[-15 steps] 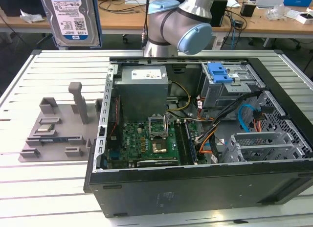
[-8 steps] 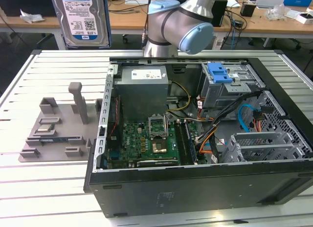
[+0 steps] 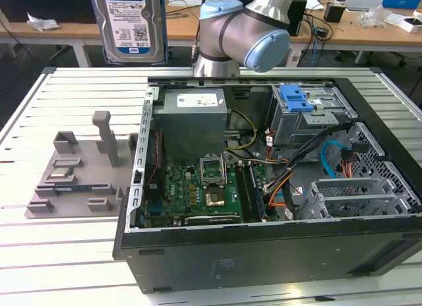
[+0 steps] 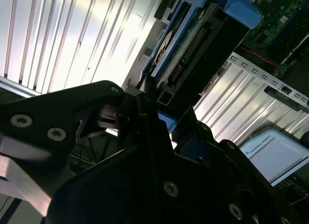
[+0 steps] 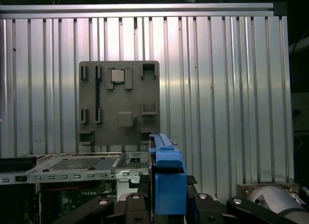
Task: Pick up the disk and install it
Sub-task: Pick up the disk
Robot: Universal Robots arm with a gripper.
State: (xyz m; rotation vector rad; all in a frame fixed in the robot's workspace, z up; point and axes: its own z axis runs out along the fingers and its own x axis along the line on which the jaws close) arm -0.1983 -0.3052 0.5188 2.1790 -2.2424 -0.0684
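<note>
While pinching the disk (image 3: 128, 26) by its blue side rails, holds it upright well above the slatted metal worktop (image 3: 39, 108), near the far edge toward the exterior view's left, blue-and-white label turned to that camera. Presses the claw (image 5: 169, 181) together on the disk in the first wrist view, black fingers (image 5: 146, 192) tight against either flank of the blue plastic, seen edge-on. Grips the same disk at one end in the second wrist view, connector face angled toward the dark claw body. Carries it well apart from the open computer case (image 3: 264, 260), laid on its side on the worktop toward the exterior view's right. Reveals inside the case a grey power supply (image 3: 191, 124) with a white sticker, a green motherboard (image 3: 198, 190) beside it, a blue plastic latch (image 3: 295, 98) on top of a metal drive bay (image 3: 310, 121), loose cables (image 3: 300, 157) and a perforated metal cage (image 3: 356, 200). Just beside the case, toward the exterior view's left, a grey fixture tray (image 3: 79, 190) flat on the worktop, a small square chip (image 5: 117, 75) seated in one recess in the first wrist view. Behind the case, at the worktop's far edge, the arm (image 3: 247, 32) with its grey and pale-blue joints.
</note>
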